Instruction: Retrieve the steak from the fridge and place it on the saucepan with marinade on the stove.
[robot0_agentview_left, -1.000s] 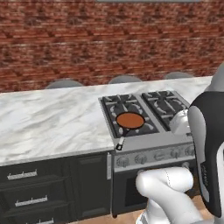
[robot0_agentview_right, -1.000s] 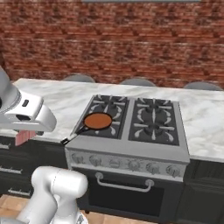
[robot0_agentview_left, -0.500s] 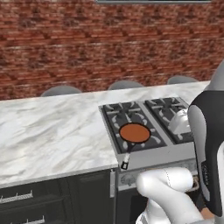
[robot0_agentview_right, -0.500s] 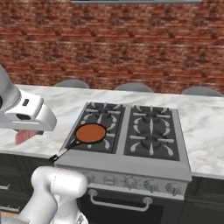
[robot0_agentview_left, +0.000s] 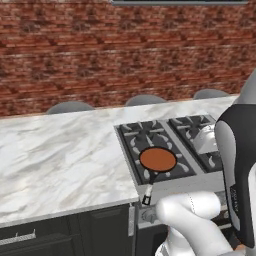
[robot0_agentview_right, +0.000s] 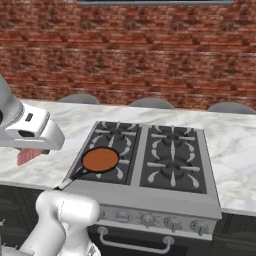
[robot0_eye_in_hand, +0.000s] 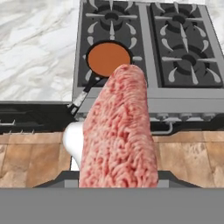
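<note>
The steak (robot0_eye_in_hand: 119, 135), a pinkish-red slab, rises from the bottom of the hand view and hides the finger tips; my gripper is shut on it. From the right base view, the steak (robot0_agentview_right: 28, 156) hangs under my gripper (robot0_agentview_right: 29, 150), left of the stove (robot0_agentview_right: 165, 199) and above the counter. The black saucepan (robot0_agentview_right: 75, 176) sits on the front left burner, its long handle pointing toward me. Orange-brown marinade (robot0_agentview_right: 100, 159) covers its inside. In the hand view the saucepan (robot0_eye_in_hand: 85, 92) and marinade (robot0_eye_in_hand: 108, 59) lie beyond the steak on the stove (robot0_eye_in_hand: 148, 57). The fridge is out of view.
Marble counter (robot0_agentview_left: 60, 155) runs on both sides of the stove, with a brick wall (robot0_agentview_right: 130, 55) behind. Grey chair backs (robot0_agentview_right: 152, 103) show past the counter's far edge. Dark drawers (robot0_agentview_left: 30, 240) sit below the counter, and an oven handle (robot0_agentview_right: 135, 243) runs below the knobs.
The whole picture has shifted: the base has driven closer to the stove, which now looks larger and nearer. The steak stays held in my gripper.
</note>
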